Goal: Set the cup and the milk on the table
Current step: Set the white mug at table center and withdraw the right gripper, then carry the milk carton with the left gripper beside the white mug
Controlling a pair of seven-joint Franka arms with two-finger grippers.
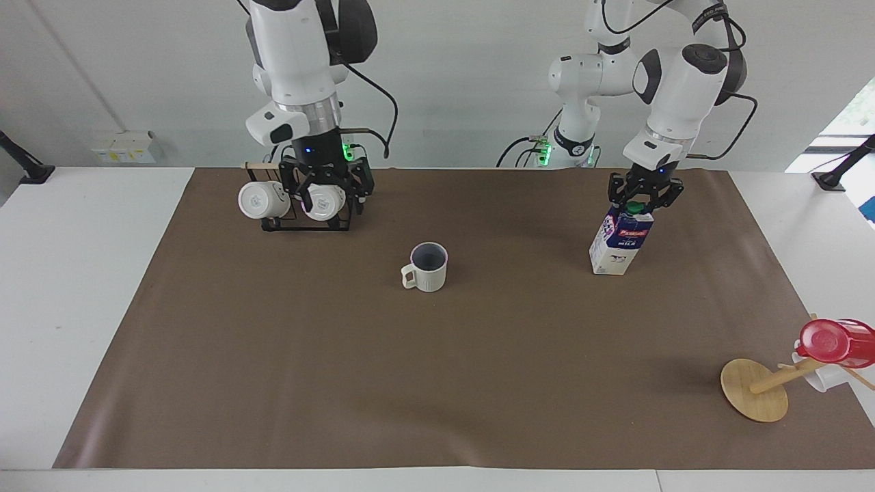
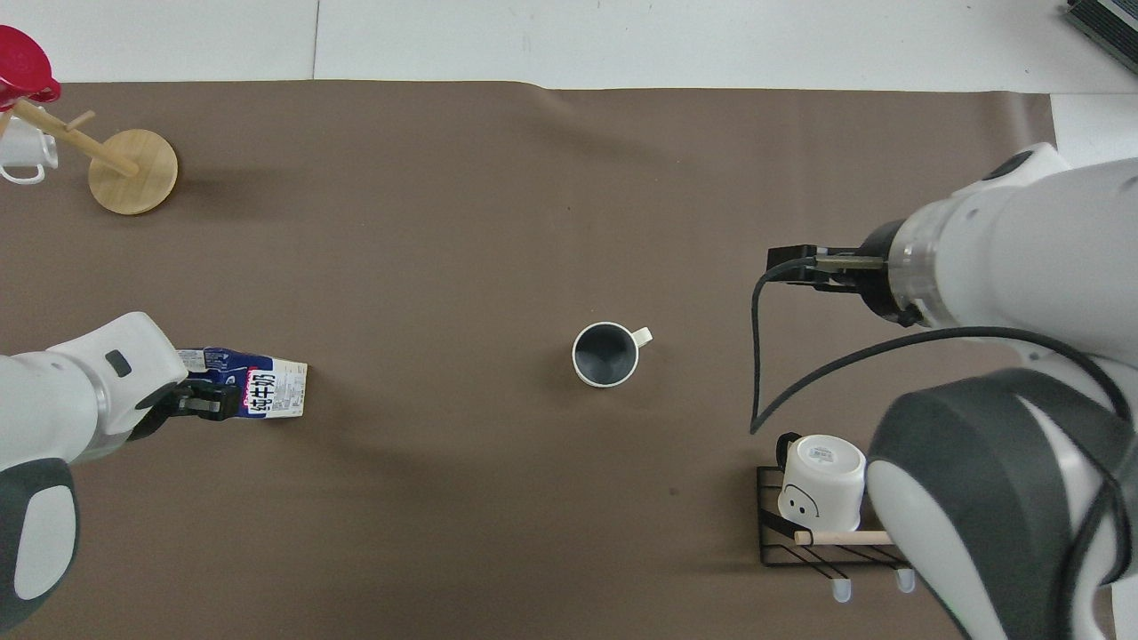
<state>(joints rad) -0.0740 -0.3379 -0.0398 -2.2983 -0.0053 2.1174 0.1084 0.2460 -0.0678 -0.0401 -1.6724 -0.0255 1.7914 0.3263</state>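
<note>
Facing view: I see cream mug (image 1: pixel 427 266) upright mid-mat on table (image 1: pixel 82 273), nothing touching it. Right gripper (image 1: pixel 327 193) raised in front of black mug rack (image 1: pixel 311 217) holding 2 white mugs (image 1: pixel 323 203), fingers spread, holding nothing. Left gripper (image 1: pixel 644 196) at milk carton (image 1: pixel 620 239) top, around green cap; I cannot tell whether fingers pinch it. Carton stands on mat, toward left arm's end.

Overhead view: mug (image 2: pixel 606 354) alone, dark interior showing. Left gripper (image 2: pixel 197 402) over carton (image 2: pixel 256 391). Wooden disc stand (image 2: pixel 132 171) with red cup (image 2: pixel 22 69) at mat corner, farther from robots.
</note>
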